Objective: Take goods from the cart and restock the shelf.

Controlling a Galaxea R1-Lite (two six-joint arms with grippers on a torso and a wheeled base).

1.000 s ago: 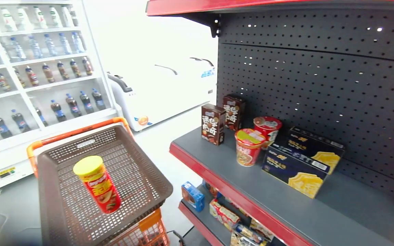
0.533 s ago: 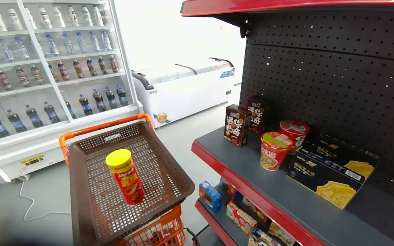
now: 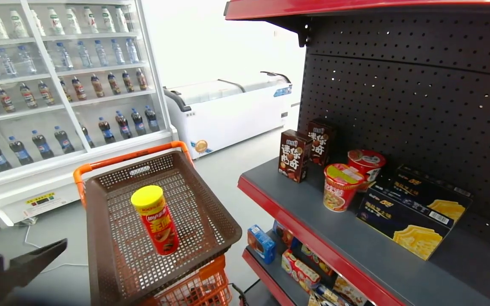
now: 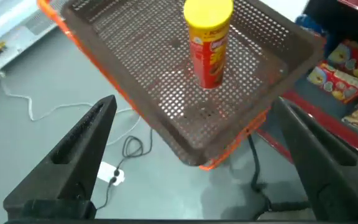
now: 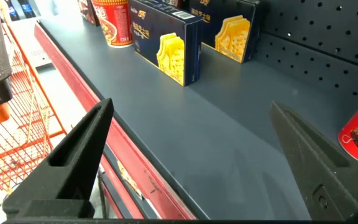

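A red chip can with a yellow lid [image 3: 155, 219] stands upright in the brown cart basket [image 3: 117, 259]. My left gripper [image 3: 32, 233] is open, low and to the left of the cart, short of the basket. In the left wrist view the can [image 4: 209, 46] stands beyond the open left gripper [image 4: 194, 102], past the basket's near corner [image 4: 185, 140]. My right gripper [image 5: 191, 104] is open and holds nothing, over the grey shelf board [image 5: 229, 149].
On the shelf [image 3: 313, 221] stand two brown boxes [image 3: 294, 155], two cup noodles [image 3: 339, 187] and two dark blue boxes [image 3: 402, 221]. The board's near right part is bare. Snack packs fill the lower shelf [image 3: 296, 267]. Behind the cart are a drinks cooler [image 3: 58, 85] and a chest freezer [image 3: 228, 110].
The head camera swung a second ago, shifting the whole picture rightward, then held still. In the last half second my left gripper has come into the head view at the lower left.
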